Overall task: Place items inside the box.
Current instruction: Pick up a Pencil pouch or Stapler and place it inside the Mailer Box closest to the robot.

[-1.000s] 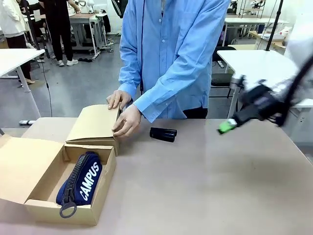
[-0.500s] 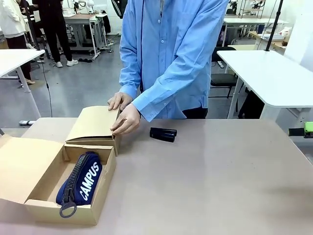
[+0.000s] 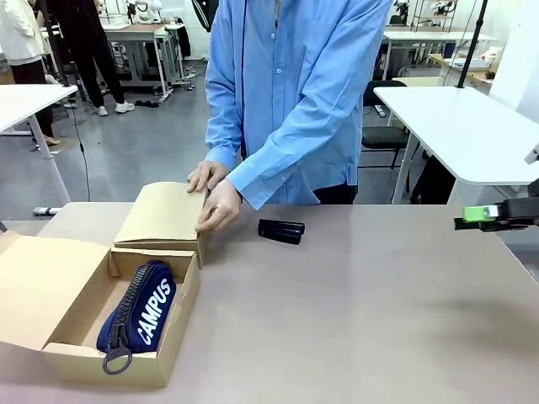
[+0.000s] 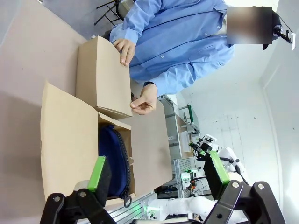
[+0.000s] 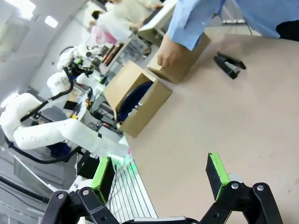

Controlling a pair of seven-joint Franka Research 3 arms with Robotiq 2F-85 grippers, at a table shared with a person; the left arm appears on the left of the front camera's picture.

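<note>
While the CAMPUS pouch (image 3: 139,313) lies inside the box (image 3: 99,367), a black stapler (image 3: 280,231) waits on the table (image 3: 379,320) near the person's hand (image 3: 217,207); left fingers (image 4: 97,171) and right fingers (image 5: 103,173) gape empty, so reaching for it seems next.

Front across table (image 3: 379,320), wrists oblique — sharing box (image 3: 101,366)

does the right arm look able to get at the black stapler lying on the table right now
Probably yes: the stapler lies alone on bare tabletop, apart from the person's hand, and nothing stands between it and the open right gripper.
</note>
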